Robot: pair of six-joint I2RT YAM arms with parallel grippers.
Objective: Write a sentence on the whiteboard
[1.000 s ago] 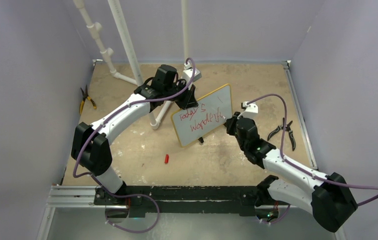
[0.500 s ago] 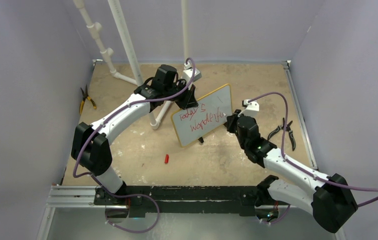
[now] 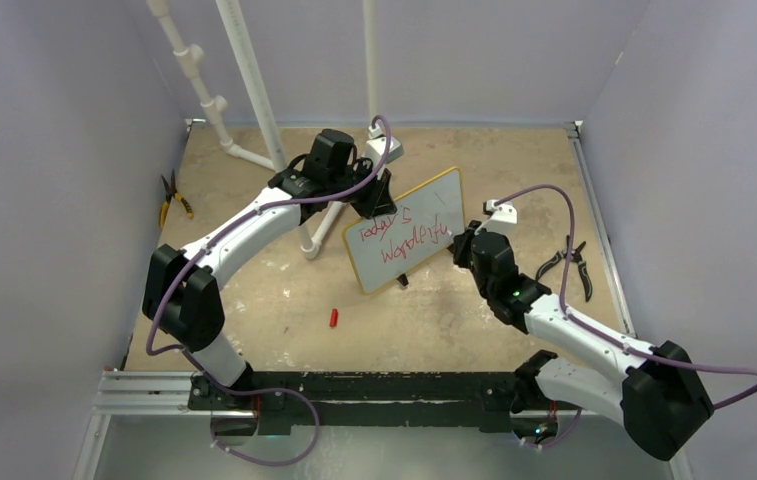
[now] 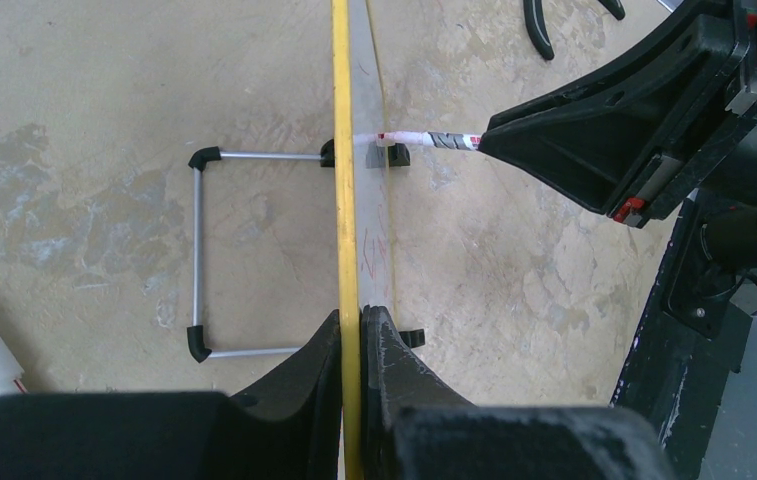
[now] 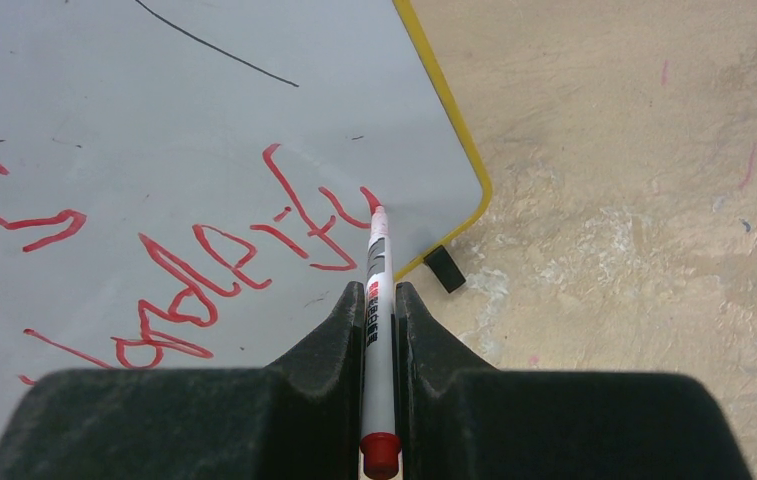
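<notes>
Right gripper [image 5: 378, 294] is clamping a marker [image 5: 376, 258], tip touching the sentence [image 5: 186, 270] just ahead of its fingers. Left gripper [image 4: 352, 320] is pinching the whiteboard [image 4: 342, 150] edge, the board extending straight ahead.

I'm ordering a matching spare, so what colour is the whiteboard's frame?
Yellow, a thin frame around the whiteboard, clearest in the right wrist view.

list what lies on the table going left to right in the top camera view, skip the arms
yellow pliers → red cap → whiteboard → black pliers
</notes>
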